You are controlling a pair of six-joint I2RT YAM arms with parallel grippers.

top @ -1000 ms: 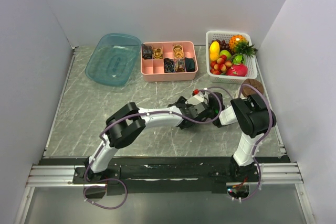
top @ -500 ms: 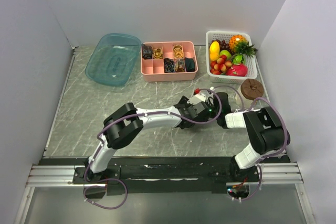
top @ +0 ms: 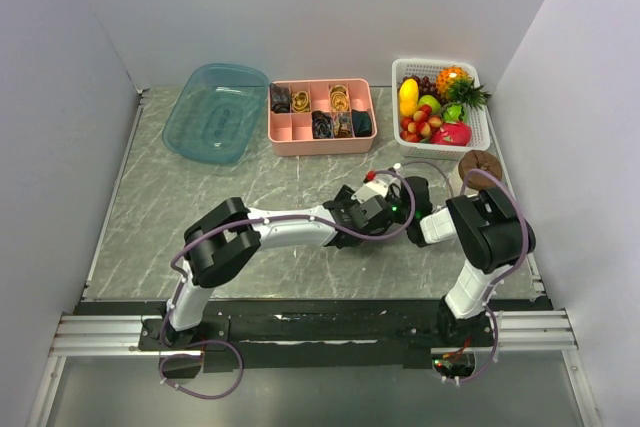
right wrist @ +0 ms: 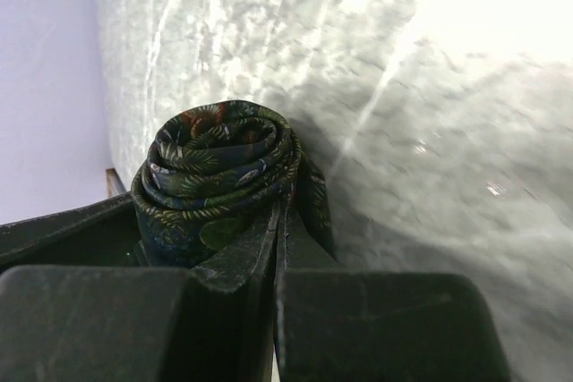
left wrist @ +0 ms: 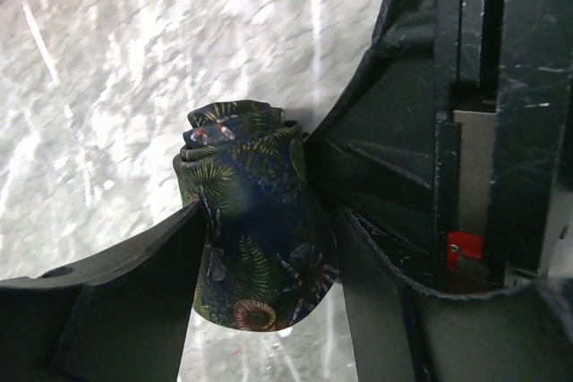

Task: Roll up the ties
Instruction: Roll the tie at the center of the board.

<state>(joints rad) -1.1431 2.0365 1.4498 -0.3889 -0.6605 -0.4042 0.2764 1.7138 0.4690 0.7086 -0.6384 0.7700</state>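
We've got the tie (left wrist: 255, 257) rolled into a short coil mid-table, clamped from both sides by the left end effector (left wrist: 255, 190). Its long axis runs crosswise to the right end effector (right wrist: 277, 212). That one's fully closed, tips against the roll. Grey marble table (top: 170, 197), pink tray (top: 322, 145) further back, white walls (top: 300, 7) behind.

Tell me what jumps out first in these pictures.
Mid-table is one rolled tie, dark with a fern print: the left pincer clasps it, and the shut right pincer sits against its coil. At the back, a pink tray holds more rolled ties beside a white fruit basket.
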